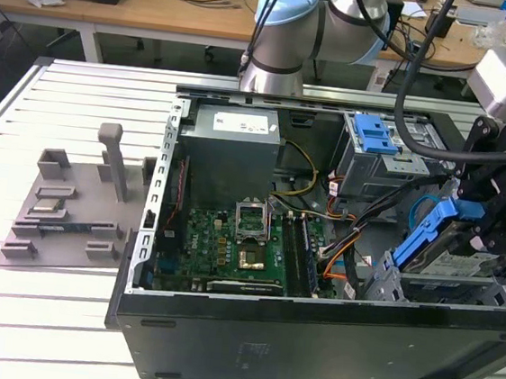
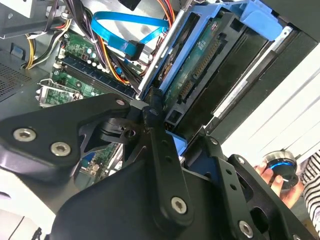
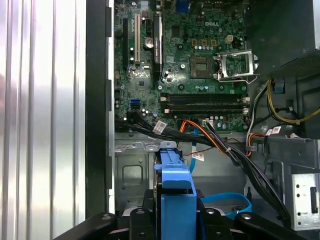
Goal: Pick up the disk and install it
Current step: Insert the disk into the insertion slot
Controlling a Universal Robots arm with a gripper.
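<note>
Gripping: my gripper [image 1: 483, 221] is closed on the disk [image 1: 450, 248], one jaw on each side of its blue bracket [image 3: 175, 200], as seen in the first wrist view.

Position of the disk: inside the open computer case [image 1: 309, 345], at the corner toward the exterior view's right. It sits over the drive bay [image 1: 459, 293] and does not lie flat in it. I cannot tell whether its low edge touches the bay.

Long axis: slanted. In the exterior view the low end points toward the motherboard [image 1: 220, 240] and the high end rises toward my wrist. In the second wrist view the green circuit side of the disk [image 2: 197, 70] shows.

Beneath and beyond: grey case floor [image 3: 132, 175], partly covered by cables, lies between the bracket and the motherboard.

Nearby: a blue data cable [image 2: 125, 22] loops just beside the disk. A cable bundle [image 3: 225, 145] crosses between the bay and the motherboard.

Arm: mine, the only one on the rig.
</note>
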